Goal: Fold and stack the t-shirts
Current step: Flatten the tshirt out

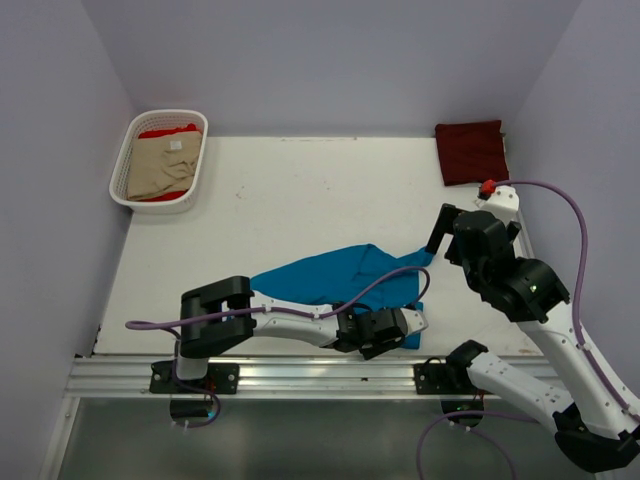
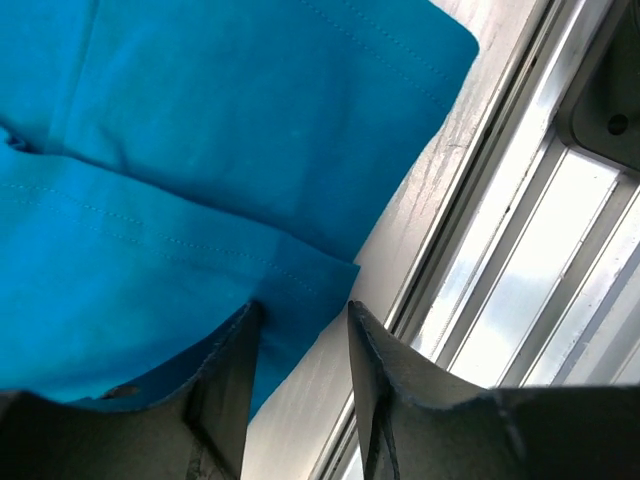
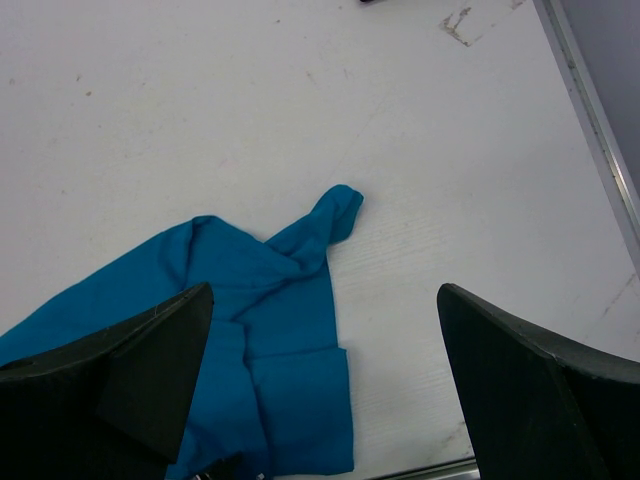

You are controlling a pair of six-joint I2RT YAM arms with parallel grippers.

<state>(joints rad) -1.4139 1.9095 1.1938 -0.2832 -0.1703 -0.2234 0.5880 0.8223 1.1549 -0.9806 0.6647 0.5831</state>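
Teal shirt (image 2: pixel 200 150) crumpled, near edge, centre. Left gripper (image 2: pixel 300 310) jaws partly apart, straddling hem corner, not clamped. Right gripper (image 3: pixel 325 290) wide apart, hovering over shirt's right end. Maroon shirt (image 1: pixel 471 150) far right; beige shirt (image 1: pixel 160 168), red shirt (image 1: pixel 168 129) in far-left basket (image 1: pixel 118 178).

My work cell, viewed from above and behind
I work on a white table (image 1: pixel 300 190), its matte top marked with small scuffs (image 3: pixel 455 20); pale lilac walls (image 1: pixel 330 60) close it in at the back and on both sides, an aluminium rail (image 1: pixel 320 375) runs along its near edge, a grey surface (image 1: pixel 300 445) lies below that, and the light is soft and even
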